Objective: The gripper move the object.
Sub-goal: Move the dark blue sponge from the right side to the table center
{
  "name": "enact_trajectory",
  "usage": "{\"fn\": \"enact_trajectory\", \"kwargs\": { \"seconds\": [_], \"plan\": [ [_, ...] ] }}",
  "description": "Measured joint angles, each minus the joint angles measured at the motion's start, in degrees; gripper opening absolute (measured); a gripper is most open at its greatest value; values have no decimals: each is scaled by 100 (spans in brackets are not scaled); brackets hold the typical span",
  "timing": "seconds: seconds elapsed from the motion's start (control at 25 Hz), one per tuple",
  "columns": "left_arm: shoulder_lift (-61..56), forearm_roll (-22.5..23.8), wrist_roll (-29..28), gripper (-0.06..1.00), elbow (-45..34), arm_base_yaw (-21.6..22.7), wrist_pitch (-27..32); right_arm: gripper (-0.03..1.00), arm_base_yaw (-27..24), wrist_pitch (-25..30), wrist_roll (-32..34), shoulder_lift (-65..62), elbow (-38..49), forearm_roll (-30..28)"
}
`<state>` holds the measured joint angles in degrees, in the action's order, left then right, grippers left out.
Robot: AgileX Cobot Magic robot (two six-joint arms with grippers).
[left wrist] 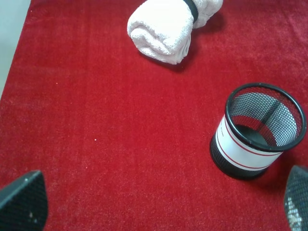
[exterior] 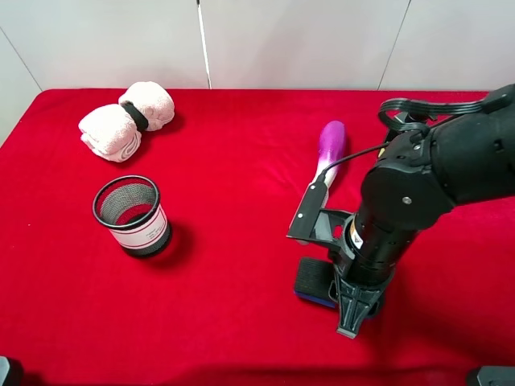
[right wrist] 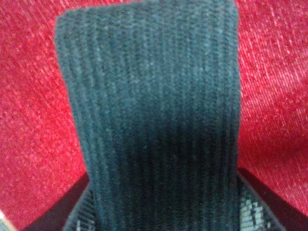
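The object [exterior: 311,281] is a flat charcoal felt pad with a thin blue base. It lies on the red cloth near the front, right of centre. My right gripper [exterior: 344,304] is down over it. In the right wrist view the felt pad [right wrist: 154,106] fills the frame, and the black fingers [right wrist: 72,207] press against both of its sides. My left gripper [left wrist: 159,204] is open and empty; its fingertips [left wrist: 24,199] show only at the frame's corners, above bare red cloth.
A purple eggplant [exterior: 330,153] lies just behind the right arm. A black mesh cup [exterior: 132,215] stands at the left and also shows in the left wrist view [left wrist: 257,130]. Rolled white towels [exterior: 127,119] lie at the back left.
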<state>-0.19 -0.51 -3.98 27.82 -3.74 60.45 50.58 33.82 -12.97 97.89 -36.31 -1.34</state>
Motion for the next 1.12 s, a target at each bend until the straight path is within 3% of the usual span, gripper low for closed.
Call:
{"fn": "enact_trajectory", "kwargs": {
  "seconds": [0.36,0.72,1.12],
  "plan": [
    [0,0,0,98,0,0,0,41,0,479,24,-321,-124,63],
    [0,0,0,98,0,0,0,41,0,1364,24,-320,-1122,82],
    [0,0,0,98,0,0,0,40,0,1627,8,-320,-1688,76]
  ]
}}
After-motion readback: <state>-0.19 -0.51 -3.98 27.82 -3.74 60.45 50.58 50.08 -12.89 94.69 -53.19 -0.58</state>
